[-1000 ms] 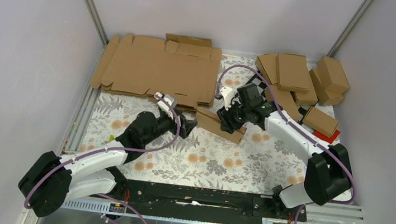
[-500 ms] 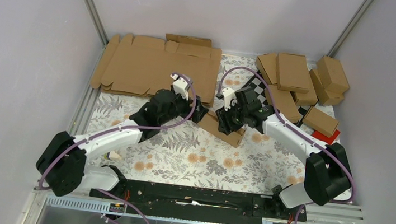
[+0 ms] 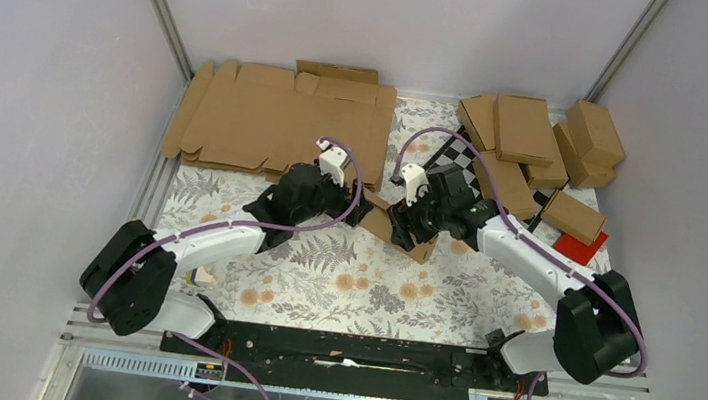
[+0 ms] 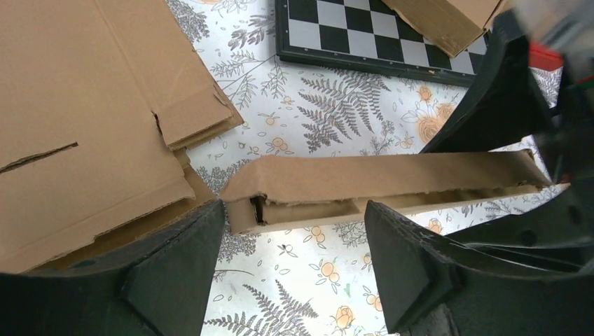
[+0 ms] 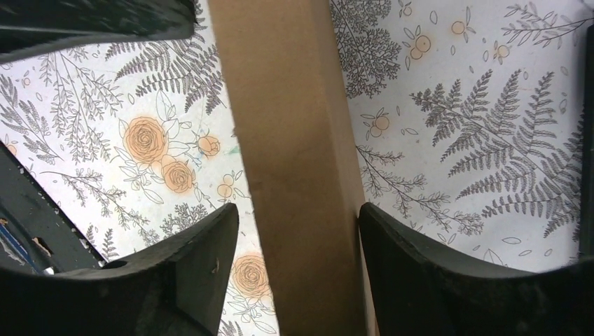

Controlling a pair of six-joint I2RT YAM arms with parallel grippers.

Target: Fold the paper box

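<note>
- Paper box: a slim brown carton lying flat on the flowered table cloth near the middle of the table, between the two grippers. It runs slantwise from far-left to near-right.
- In the left wrist view its near long side shows as a narrow open seam under the top panel. The left end is slightly crushed.
- Right gripper: it comes down on the carton from the right and straddles it across its width. One finger sits against the carton's edge. The other finger stands just off the opposite edge, with a sliver of cloth showing between. The jaws are spread about as wide as the carton, not pinching it.
- Left gripper: it is at the carton's left end with the jaws wide apart. The carton lies across just beyond the fingertips, and its crushed end is just beside one finger. I cannot tell whether they touch.
- Flat cardboard blanks: a stack spread over the far-left part of the table, with its near edge just beside the left gripper.
- Chequered board: lies beyond the right gripper, partly under a pile of folded cartons.
- Folded cartons: heaped in the far-right corner.
- Red flat block: lies at the pile's near edge, partly under one carton.
</note>
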